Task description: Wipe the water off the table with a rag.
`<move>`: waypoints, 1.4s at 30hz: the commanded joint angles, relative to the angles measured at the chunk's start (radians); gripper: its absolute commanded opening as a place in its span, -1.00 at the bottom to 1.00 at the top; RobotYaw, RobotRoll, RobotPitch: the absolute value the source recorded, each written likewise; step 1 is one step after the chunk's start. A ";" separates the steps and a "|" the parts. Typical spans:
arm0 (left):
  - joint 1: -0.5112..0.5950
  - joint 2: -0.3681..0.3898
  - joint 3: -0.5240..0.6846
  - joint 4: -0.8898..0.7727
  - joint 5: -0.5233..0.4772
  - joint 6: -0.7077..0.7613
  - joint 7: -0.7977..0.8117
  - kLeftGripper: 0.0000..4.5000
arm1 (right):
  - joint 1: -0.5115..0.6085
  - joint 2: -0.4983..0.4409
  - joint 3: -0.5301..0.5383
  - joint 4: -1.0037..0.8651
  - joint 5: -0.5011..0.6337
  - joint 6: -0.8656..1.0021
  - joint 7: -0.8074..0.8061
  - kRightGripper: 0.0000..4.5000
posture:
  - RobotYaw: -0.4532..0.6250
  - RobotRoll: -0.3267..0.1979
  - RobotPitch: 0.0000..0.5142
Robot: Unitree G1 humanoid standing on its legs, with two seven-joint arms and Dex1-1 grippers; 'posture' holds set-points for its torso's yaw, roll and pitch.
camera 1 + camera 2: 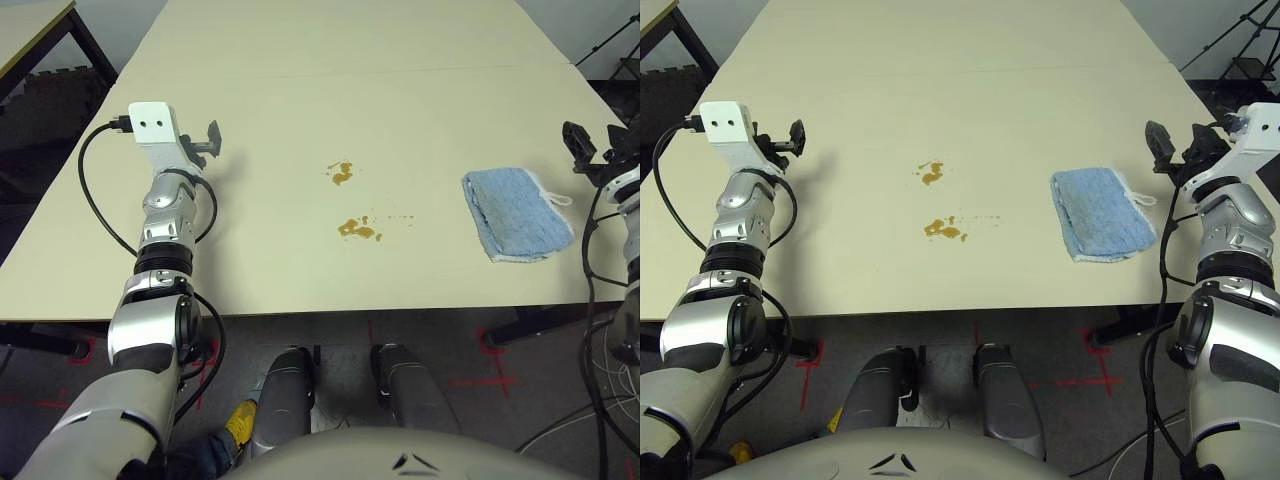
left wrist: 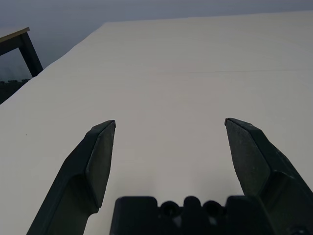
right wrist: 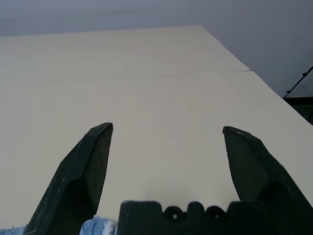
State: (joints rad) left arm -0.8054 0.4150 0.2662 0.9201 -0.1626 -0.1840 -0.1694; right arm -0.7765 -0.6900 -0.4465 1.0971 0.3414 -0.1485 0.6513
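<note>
Two small orange-brown splotches of water lie mid-table on the pale cream table (image 1: pixel 300 100), one (image 1: pixel 341 172) farther from me and one (image 1: pixel 357 229) nearer, with tiny droplets trailing right. The folded light blue rag (image 1: pixel 516 213) lies flat on the table's right side, near the front edge. My left gripper (image 1: pixel 212 140) hovers over the left part of the table, open and empty, well left of the water. My right gripper (image 1: pixel 1175 145) is open just right of the rag and apart from it. A corner of the rag (image 3: pixel 100 227) peeks below its fingers in the right wrist view.
A faint seam (image 1: pixel 400 72) crosses the table beyond the water. A smaller dark-framed table (image 1: pixel 30 30) stands at the far left. A tripod (image 1: pixel 1240 40) stands off the right edge. Black cables hang along both forearms.
</note>
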 commanded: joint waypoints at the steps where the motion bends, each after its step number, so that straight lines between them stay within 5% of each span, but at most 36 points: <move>1: 0.017 0.010 0.011 -0.005 0.000 -0.001 0.009 1.00 | -0.008 0.005 -0.002 0.005 0.003 -0.009 0.000 0.98 | -0.27 0.25 -0.47; 17: 0.016 0.047 0.025 -0.024 -0.040 0.017 -0.088 1.00 | -0.024 0.041 0.010 0.008 -0.005 -0.009 -0.005 0.98 | -0.24 0.25 -0.49; 31: 0.198 0.134 -0.132 -0.399 -0.194 0.306 -0.825 1.00 | -0.031 0.042 0.013 0.006 -0.009 -0.004 -0.006 0.98 | -0.32 0.25 -0.49; 42: 0.209 0.177 -0.232 -0.399 -0.133 0.294 -1.011 1.00 | -0.031 0.003 0.015 -0.013 -0.006 0.054 0.008 0.98 | -0.36 0.25 -0.54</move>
State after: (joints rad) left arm -0.5950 0.5871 0.0514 0.4960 -0.3137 0.1241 -1.1649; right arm -0.8124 -0.6653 -0.4371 1.0993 0.3360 -0.1242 0.6494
